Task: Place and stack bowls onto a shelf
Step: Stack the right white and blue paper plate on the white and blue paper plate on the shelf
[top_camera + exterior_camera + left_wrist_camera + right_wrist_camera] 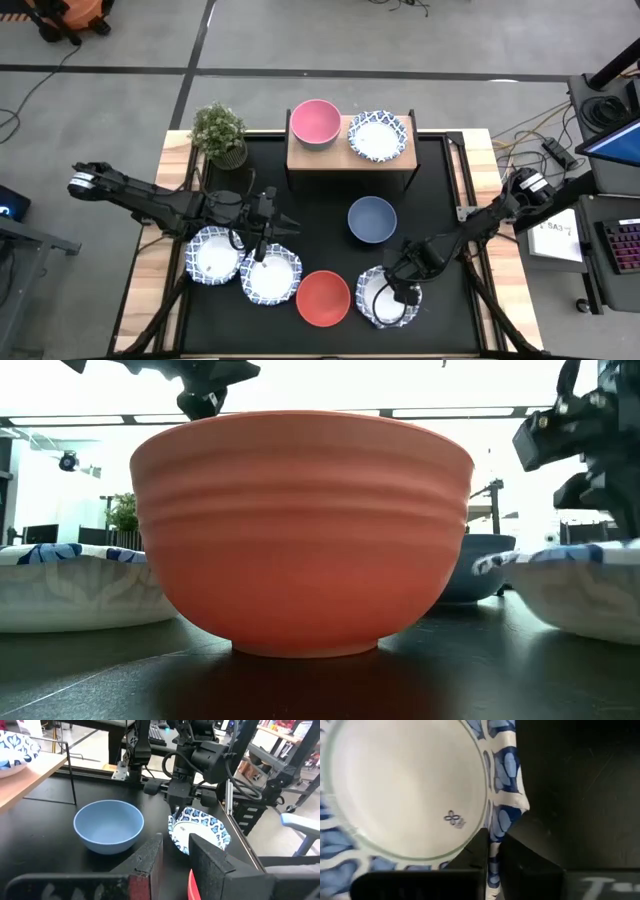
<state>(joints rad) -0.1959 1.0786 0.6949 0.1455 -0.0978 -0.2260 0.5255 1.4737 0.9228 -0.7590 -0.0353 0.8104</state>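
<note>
- The red bowl [323, 298] sits at the table's near edge, midway between the two arms, upright on the black mat [320, 215]; in the low view it fills most of the picture [300, 530].
- Just to its right, the right gripper [401, 293] is down on a white bowl with a blue-patterned rim [388, 297]. The right wrist view shows its two fingers closed narrowly over that bowl's rim [495, 825], one finger inside and one outside.
- To the left of the red bowl lie two more blue-patterned bowls, one beside it [271, 275] and one further left [215, 255], their rims touching or very nearly so.
- The left gripper [266, 245] hangs over the nearer of these two. In the left wrist view its fingers [145, 862] stand a narrow gap apart with nothing between them.
- Further back, right of centre, the blue bowl [372, 220] stands alone on the mat, well apart from the others.
- At the far side stands the shelf [350, 155], its wooden top bearing the pink bowl [315, 122] on the left and a fourth blue-patterned bowl [378, 136] on the right, side by side and not stacked.
- A small potted plant [220, 132] stands just left of the shelf at the mat's far corner.
</note>
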